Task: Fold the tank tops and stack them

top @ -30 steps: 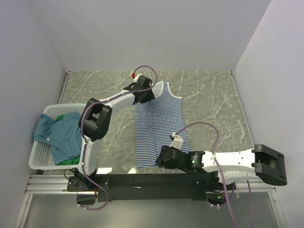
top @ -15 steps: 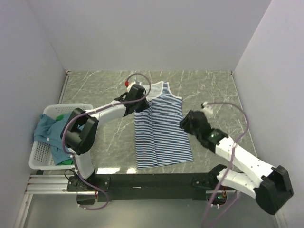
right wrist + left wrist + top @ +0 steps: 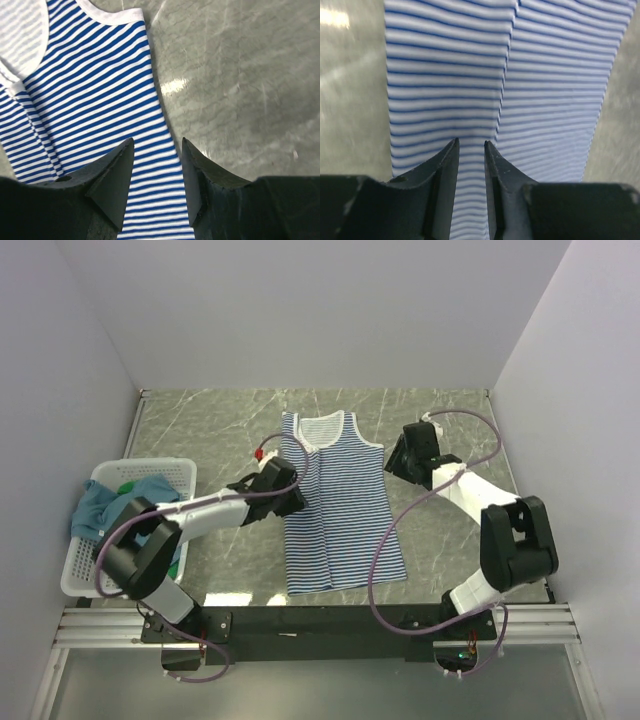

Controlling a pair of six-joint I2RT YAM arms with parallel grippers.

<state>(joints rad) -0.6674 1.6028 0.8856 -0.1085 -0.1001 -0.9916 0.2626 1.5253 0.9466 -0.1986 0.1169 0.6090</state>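
Note:
The navy-and-white striped tank top [image 3: 345, 510] lies flat on the marble table, straps at the far end, with its left side folded in along a lengthwise edge. My left gripper [image 3: 296, 500] hovers over its left part, jaws a narrow gap apart and empty; the left wrist view shows the stripes [image 3: 445, 75] under the gripper [image 3: 471, 144]. My right gripper [image 3: 392, 468] is open and empty over the top's right edge [image 3: 95, 85], as the right wrist view shows [image 3: 157, 142]. The teal top [image 3: 95, 512] and a bit of the green top [image 3: 127, 485] lie in the basket.
The white mesh basket [image 3: 75, 575] stands at the table's left edge, beside the left arm. Grey walls close the table on three sides. Bare marble [image 3: 450, 540] lies to the right of the striped top.
My right arm has swung from the striped top's near hem to its far right edge. My left gripper has moved from the left shoulder toward me along the left side.

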